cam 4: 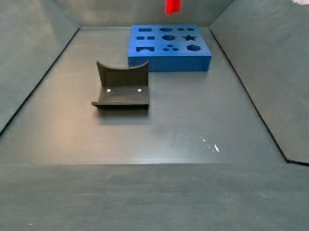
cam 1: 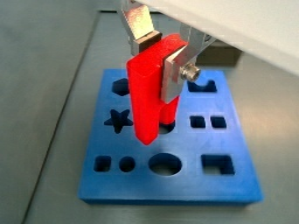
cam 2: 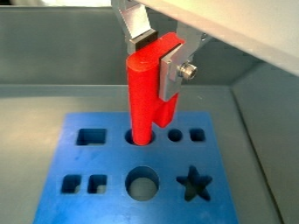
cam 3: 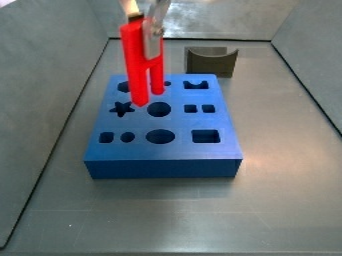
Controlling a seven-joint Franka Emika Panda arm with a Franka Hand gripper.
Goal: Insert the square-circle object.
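Note:
My gripper (cam 1: 158, 54) is shut on the upper end of the square-circle object (cam 1: 149, 92), a bright red piece of two joined parallel bars that hangs upright. It also shows in the other wrist view (cam 2: 145, 87), with the gripper (cam 2: 156, 54) clamped on it. The piece stands over the blue block (cam 1: 176, 188), which has several shaped holes. Its lower ends hang in the air, well above the block's top. They have not entered a hole. In a side view the piece (cam 3: 140, 60) stands over the block (cam 3: 167, 160). Its tip shows in the other side view (cam 4: 173, 6).
A dark grey block with a curved notch (cam 4: 121, 86) stands on the grey floor apart from the blue block (cam 4: 169, 50); it also shows behind the blue block in a side view (cam 3: 210, 60). Grey walls (cam 3: 54, 110) ring the floor.

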